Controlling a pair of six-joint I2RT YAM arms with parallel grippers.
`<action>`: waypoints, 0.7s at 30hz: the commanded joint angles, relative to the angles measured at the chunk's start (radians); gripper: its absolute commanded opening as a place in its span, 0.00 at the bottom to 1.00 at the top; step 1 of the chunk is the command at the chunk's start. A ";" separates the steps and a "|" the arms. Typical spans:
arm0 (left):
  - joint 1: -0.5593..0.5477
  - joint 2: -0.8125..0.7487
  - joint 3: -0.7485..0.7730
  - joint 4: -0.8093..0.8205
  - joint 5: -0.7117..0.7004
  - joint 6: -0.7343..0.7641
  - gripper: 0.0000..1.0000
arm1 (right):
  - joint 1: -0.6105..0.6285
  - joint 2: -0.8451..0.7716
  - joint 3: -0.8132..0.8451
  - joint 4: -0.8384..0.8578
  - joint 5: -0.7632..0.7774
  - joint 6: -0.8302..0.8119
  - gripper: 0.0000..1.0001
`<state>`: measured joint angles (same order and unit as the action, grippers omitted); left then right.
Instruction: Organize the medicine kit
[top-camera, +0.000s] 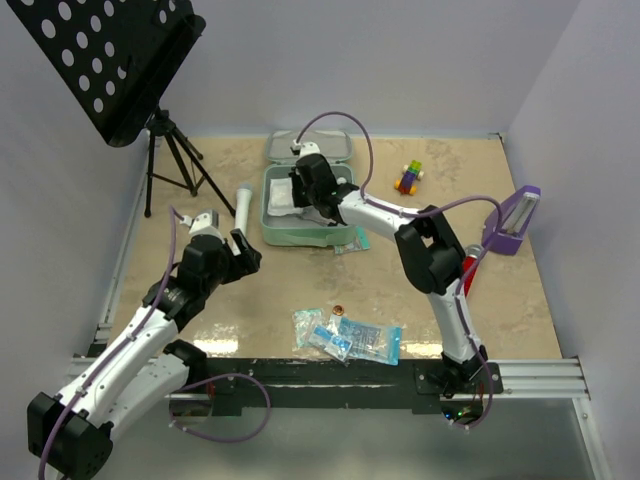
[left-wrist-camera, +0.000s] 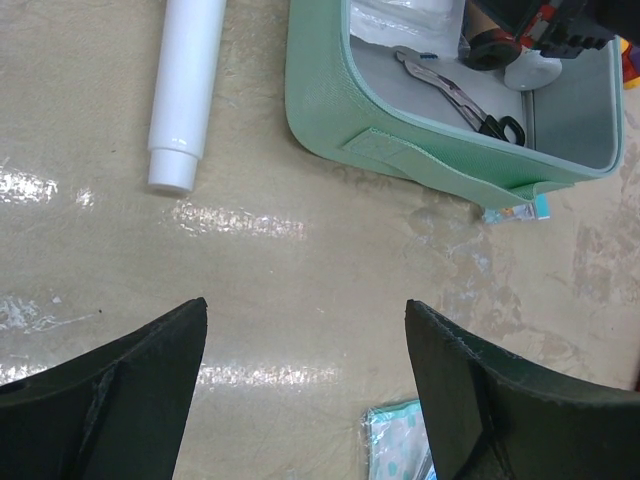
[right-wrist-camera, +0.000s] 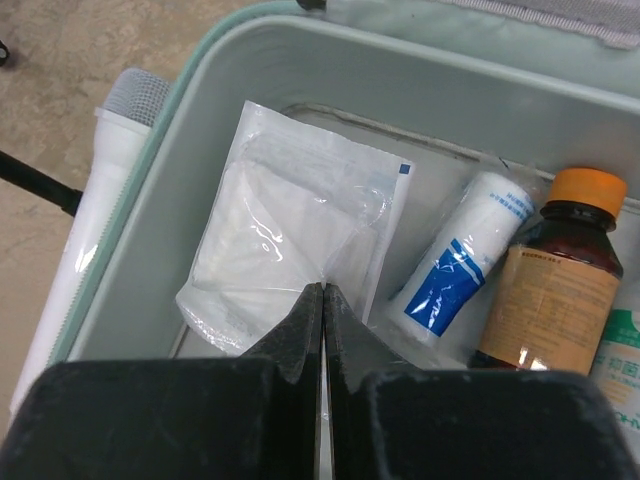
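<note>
The medicine kit (top-camera: 300, 237) is a mint-green case lying open at the back middle of the table, its lid tipped back. My right gripper (top-camera: 300, 192) reaches down into its left half. In the right wrist view the right gripper (right-wrist-camera: 323, 287) is shut, its tips pinching the edge of a clear gauze packet (right-wrist-camera: 280, 220) that lies against the kit's inner wall (right-wrist-camera: 185, 190). A bandage roll (right-wrist-camera: 465, 260) and a brown bottle with an orange cap (right-wrist-camera: 555, 290) lie beside it. My left gripper (top-camera: 240, 250) (left-wrist-camera: 305, 305) hangs open and empty over bare table in front of the kit (left-wrist-camera: 400, 150).
A white tube (top-camera: 243, 200) (left-wrist-camera: 188, 80) lies just left of the kit. Scissors (left-wrist-camera: 460, 100) lie inside the kit. Blue-and-clear packets (top-camera: 350, 338) sit near the front edge, one (left-wrist-camera: 395, 440) by my left fingers. A purple wedge (top-camera: 515, 220), a toy (top-camera: 408, 177) and a music stand (top-camera: 110, 60) stand around.
</note>
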<state>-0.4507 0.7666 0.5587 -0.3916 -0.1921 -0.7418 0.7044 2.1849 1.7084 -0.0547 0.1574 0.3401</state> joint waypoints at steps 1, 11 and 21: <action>0.006 0.011 0.006 0.005 -0.018 -0.008 0.84 | -0.028 0.030 0.046 0.046 -0.030 0.040 0.00; 0.006 0.049 0.007 0.033 -0.021 -0.004 0.84 | -0.059 0.104 0.117 0.044 -0.053 0.071 0.00; 0.006 0.062 0.007 0.039 -0.020 -0.004 0.84 | -0.066 0.112 0.148 0.072 -0.121 0.086 0.25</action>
<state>-0.4507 0.8272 0.5587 -0.3828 -0.1982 -0.7414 0.6407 2.3051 1.8053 -0.0315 0.0772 0.4126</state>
